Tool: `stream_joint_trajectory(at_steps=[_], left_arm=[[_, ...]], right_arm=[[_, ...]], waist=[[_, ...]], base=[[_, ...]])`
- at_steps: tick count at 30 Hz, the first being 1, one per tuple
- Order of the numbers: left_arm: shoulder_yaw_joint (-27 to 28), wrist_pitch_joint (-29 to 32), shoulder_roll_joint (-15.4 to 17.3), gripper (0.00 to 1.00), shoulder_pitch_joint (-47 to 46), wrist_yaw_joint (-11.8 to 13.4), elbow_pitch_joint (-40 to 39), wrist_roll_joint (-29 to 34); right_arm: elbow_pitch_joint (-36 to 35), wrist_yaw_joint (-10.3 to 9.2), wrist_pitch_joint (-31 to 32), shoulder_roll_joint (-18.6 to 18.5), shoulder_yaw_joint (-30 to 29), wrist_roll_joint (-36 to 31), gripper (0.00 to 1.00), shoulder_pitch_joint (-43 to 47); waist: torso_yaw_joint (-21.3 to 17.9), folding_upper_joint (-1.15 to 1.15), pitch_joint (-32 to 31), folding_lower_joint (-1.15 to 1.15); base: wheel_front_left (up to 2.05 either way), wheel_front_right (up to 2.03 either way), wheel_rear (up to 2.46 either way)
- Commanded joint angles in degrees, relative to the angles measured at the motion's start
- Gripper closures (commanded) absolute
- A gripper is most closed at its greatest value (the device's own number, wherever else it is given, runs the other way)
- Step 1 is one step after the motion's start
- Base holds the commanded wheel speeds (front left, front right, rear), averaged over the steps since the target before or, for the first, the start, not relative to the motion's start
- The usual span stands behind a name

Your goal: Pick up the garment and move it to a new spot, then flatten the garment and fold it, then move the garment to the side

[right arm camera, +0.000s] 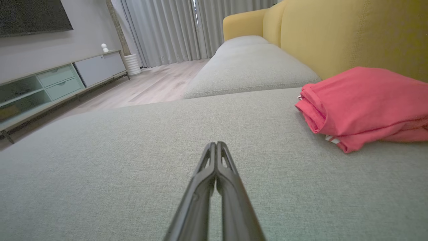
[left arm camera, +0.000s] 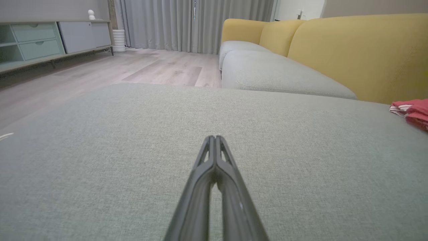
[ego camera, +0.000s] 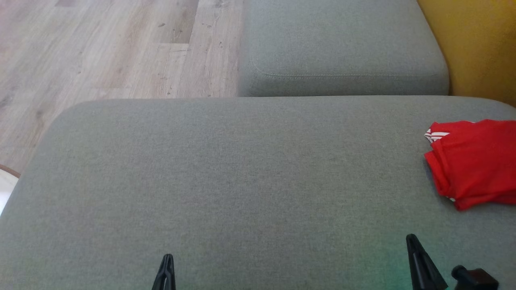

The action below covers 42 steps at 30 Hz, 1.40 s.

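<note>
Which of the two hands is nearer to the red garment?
The right hand. The red garment lies just ahead of it, at the right edge of the grey cushion. The left hand is far off toward the cushion's other side.

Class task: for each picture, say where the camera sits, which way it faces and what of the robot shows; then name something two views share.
Head view: on the head, facing down at the grey cushion; left gripper and right gripper tips at the bottom edge.
Left wrist view: low over the cushion, facing the curtains; its shut fingers.
Right wrist view: likewise, its shut fingers.
Shared: all three show the red garment, to the right.
</note>
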Motion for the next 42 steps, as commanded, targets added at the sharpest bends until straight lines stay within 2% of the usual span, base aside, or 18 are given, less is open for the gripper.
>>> stream_joint_trajectory(at_steps=[1,42], left_arm=[[0.6,0.2,0.2,1.0,-2.2,-0.5,-1.8,-1.9],[6.1,6.0,1.0,1.0,-8.4,-5.4,-0.3,-30.6]], right_arm=[[-1.7,0.02,0.3,-0.1,-0.3,2.0,1.0,-2.0],[-0.4,0.14,6.3,-0.3,-2.6,30.1,1.0,-8.5]], waist=[[-0.1,0.0,0.1,0.0],[-1.9,0.0,2.2,0.0]], base=[[0.0,0.0,0.0],[0.0,0.0,0.0]])
